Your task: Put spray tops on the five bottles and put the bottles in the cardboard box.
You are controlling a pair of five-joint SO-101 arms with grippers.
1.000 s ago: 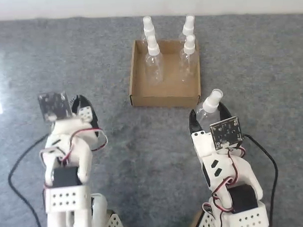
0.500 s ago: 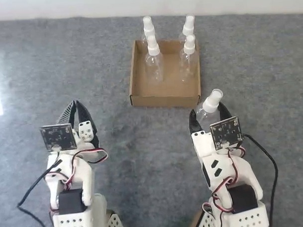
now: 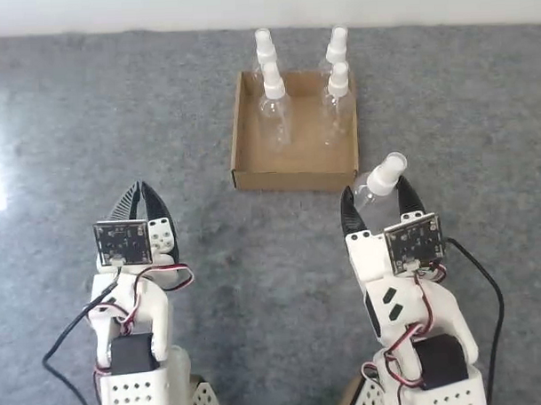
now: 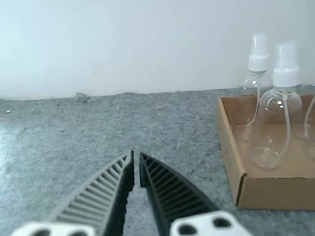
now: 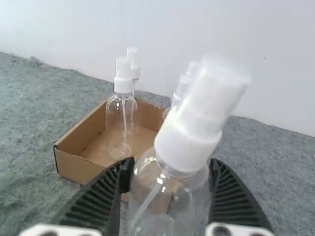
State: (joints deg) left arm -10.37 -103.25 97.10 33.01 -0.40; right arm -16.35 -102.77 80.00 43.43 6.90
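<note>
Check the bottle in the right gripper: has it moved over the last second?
Yes, slightly. The bottle in the right gripper has shifted rightward in the high view, its cap farther past the near right corner of the cardboard box.

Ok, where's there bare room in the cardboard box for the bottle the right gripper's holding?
The bare strip of floor just inside the near wall of the cardboard box, in front of the four bottles, would likely take the held bottle. The far half is crowded. The carpet in front of the box is free too.

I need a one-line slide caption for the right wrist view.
Right hand holds a clear plastic spray-topped bottle near the brown cardboard box.
</note>
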